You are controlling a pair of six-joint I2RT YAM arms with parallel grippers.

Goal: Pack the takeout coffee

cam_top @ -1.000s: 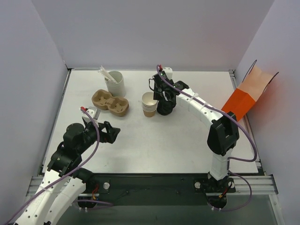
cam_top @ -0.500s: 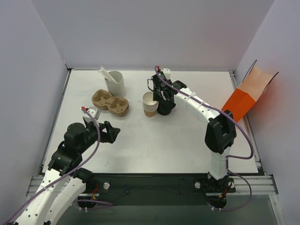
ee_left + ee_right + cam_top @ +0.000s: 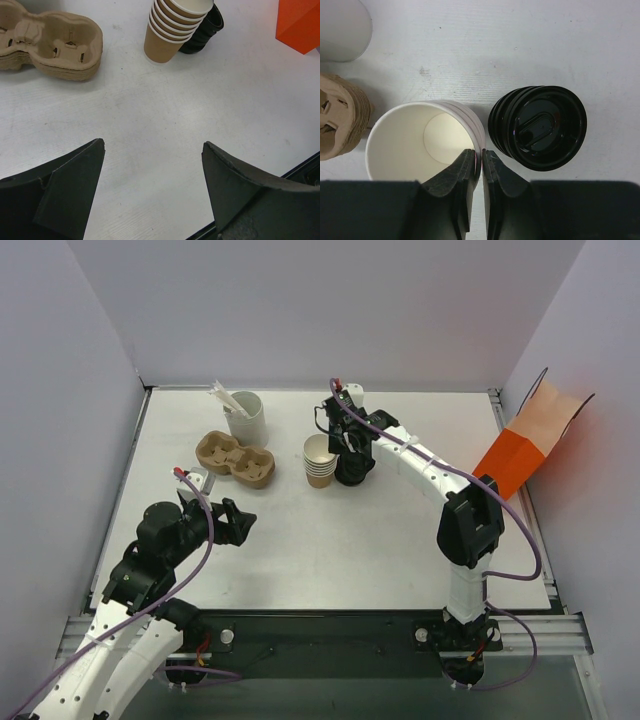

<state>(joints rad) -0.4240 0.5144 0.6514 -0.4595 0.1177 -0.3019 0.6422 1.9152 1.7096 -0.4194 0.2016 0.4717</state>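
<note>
No lidded takeout coffee is in view. A stack of lidless tan cups (image 3: pixel 319 462) stands mid-table, with a pile of black lids (image 3: pixel 356 470) just right of it. My right gripper (image 3: pixel 481 156) is shut on the rim of the top cup (image 3: pixel 415 142), one finger inside the cup and one outside, next to the lids (image 3: pixel 540 127). In the top view it (image 3: pixel 337 445) hangs over the stack. My left gripper (image 3: pixel 152 150) is open and empty above bare table, well short of the cups (image 3: pixel 170 30) and lids (image 3: pixel 206 29); in the top view it (image 3: pixel 240 523) is at front left.
A stack of pulp cup carriers (image 3: pixel 235 458) lies left of the cups. A white container with sticks (image 3: pixel 245 418) stands behind it. An orange paper bag (image 3: pixel 525 450) leans at the table's right edge. White walls enclose the table on three sides.
My right gripper has closed on the rim of the top cup. The left arm has not moved.
</note>
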